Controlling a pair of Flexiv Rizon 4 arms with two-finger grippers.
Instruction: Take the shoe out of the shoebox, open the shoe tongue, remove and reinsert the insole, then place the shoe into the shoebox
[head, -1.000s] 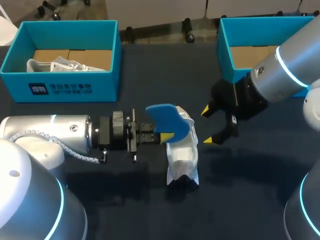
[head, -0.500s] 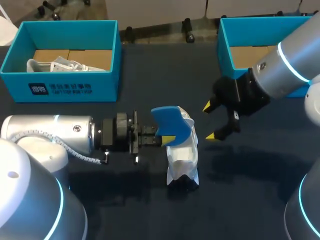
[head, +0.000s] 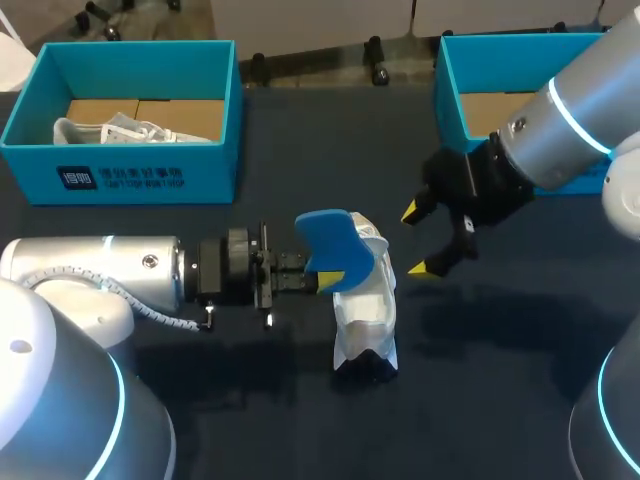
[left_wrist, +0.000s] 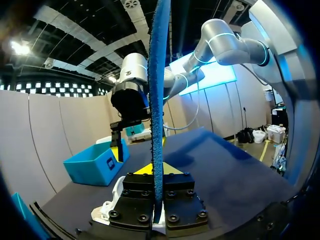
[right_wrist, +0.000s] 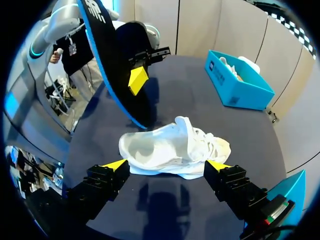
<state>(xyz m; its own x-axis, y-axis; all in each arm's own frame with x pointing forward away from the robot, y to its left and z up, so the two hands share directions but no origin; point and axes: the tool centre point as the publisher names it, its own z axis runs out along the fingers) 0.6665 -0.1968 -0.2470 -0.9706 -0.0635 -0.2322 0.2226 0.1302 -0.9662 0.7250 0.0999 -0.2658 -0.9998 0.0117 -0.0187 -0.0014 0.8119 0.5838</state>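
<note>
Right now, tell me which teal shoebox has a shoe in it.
The far-left shoebox, with a white shoe lying inside; what shows of the far-right shoebox is bare cardboard.

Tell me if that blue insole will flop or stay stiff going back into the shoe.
Probably bendy yet springy: the insole stands straight though the left gripper pinches only one end. Likely light, being so thin edge-on. The shoe sits unheld, so it may slide.

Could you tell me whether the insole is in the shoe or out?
Out: the left gripper is shut on the blue insole, held upright by the white shoe.
</note>
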